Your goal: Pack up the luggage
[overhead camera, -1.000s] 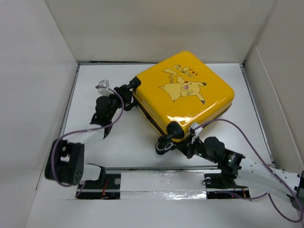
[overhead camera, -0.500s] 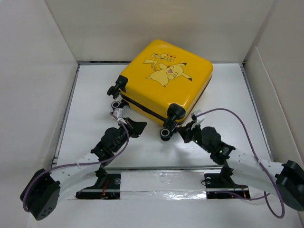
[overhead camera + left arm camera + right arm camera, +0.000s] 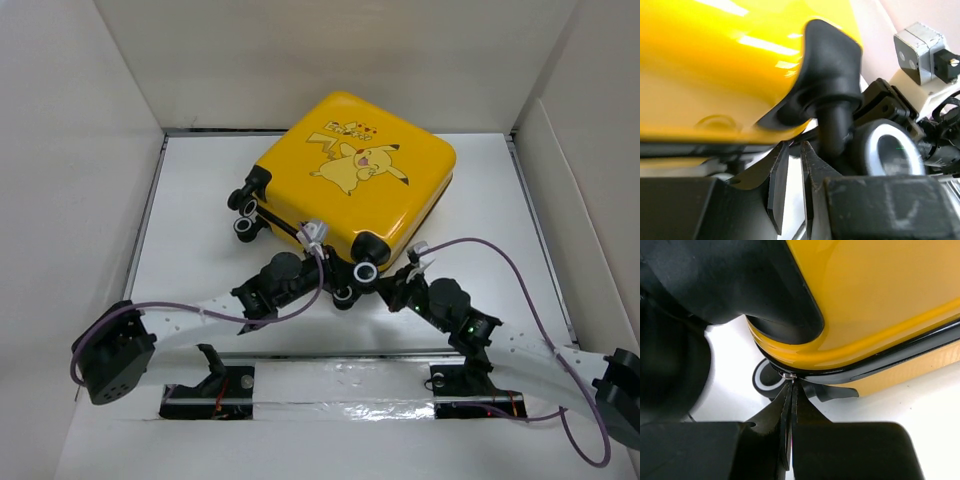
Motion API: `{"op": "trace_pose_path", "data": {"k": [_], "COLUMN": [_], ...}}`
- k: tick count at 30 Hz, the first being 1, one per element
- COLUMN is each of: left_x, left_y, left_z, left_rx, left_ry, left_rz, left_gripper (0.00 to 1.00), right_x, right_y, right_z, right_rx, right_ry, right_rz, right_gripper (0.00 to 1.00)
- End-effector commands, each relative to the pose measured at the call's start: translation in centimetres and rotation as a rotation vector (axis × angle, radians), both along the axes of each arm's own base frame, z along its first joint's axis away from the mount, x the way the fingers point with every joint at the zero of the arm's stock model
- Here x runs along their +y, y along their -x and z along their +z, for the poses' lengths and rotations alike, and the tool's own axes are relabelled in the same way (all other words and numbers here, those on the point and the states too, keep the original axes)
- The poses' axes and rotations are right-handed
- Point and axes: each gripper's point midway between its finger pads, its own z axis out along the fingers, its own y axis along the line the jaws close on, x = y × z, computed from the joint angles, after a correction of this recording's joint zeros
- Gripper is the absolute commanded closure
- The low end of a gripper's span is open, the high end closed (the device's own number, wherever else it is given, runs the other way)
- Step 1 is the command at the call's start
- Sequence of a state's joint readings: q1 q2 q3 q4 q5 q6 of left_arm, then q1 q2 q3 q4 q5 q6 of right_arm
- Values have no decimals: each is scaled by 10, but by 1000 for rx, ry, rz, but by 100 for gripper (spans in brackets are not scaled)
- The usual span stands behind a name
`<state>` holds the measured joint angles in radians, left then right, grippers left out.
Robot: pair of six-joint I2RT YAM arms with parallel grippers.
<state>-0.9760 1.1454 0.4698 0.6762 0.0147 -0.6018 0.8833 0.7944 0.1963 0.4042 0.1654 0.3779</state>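
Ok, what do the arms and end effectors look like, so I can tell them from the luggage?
The left arm and right arm have white perforated links, black joint housings and looping purple cables. The left end effector and right end effector each carry two black, tapering fingers with ridged inner edges.

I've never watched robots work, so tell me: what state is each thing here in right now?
luggage: closed, lying flat, print side up.
left gripper: slightly open, empty, beside a wheel.
right gripper: shut on the zipper pull.
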Motion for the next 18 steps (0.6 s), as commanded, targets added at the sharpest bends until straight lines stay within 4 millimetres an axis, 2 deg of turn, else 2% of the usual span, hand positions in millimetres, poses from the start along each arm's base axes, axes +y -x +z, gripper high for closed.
{"op": "trace_pose_path", "data": {"k": [1,2,3,4,5,6,7,8,9,10,11,12,13,14,15,16,17,18], "left_x": [-40,-48,-57,-63,-72,-79,-85,-95,-100,-104,-110,-114,-118,-128,-136,-140,-149,-155], "left_y": [13,10,9,6,3,-1,-3,-2,-4,-5,-8,-10,-10,-7,-4,-5,2,4], "left_z": [52,65,56,60,75,66,70,89,82,86,106,98,102,122,106,108,118,113], "left_rx": [-91,-108,-102,-110,-128,-111,-116,-136,-119,-119,-145,-119,-114,-130,-84,-71,-70,-45], "left_ry": [100,117,91,91,111,85,82,108,80,76,93,55,49,70,22,18,35,32], "left_rz": [-156,-167,-180,-184,-192,-198,-206,-228,-237,-245,-250,-253,-263,-291,-311,-320,-350,-353], "left_gripper": [86,86,86,86,86,86,87,87,88,88,90,91,91,92,93,93,93,93], "right_x": [5,8,13,17,23,28,36,40,46,56,64,70,78,88,93,97,104,108], "right_y": [-11,-10,-3,1,5,9,16,18,19,18,21,21,19,19,18,16,10,3], "right_z": [46,50,46,45,53,46,51,49,49,46,51,52,43,59,60,62,59,64], "right_rx": [-99,-109,-92,-88,-108,-80,-93,-88,-90,-81,-89,-99,-93,-122,-132,-148,-163,-175], "right_ry": [-85,-106,-120,-137,-183,-193,-229,-228,-222,-199,-205,-201,-174,-221,-228,-235,-246,-266], "right_rz": [7,20,45,61,76,80,87,86,86,88,84,83,84,78,61,48,19,-13], "right_gripper": [100,100,100,100,100,100,100,100,100,100,100,100,100,100,100,100,100,100]}}
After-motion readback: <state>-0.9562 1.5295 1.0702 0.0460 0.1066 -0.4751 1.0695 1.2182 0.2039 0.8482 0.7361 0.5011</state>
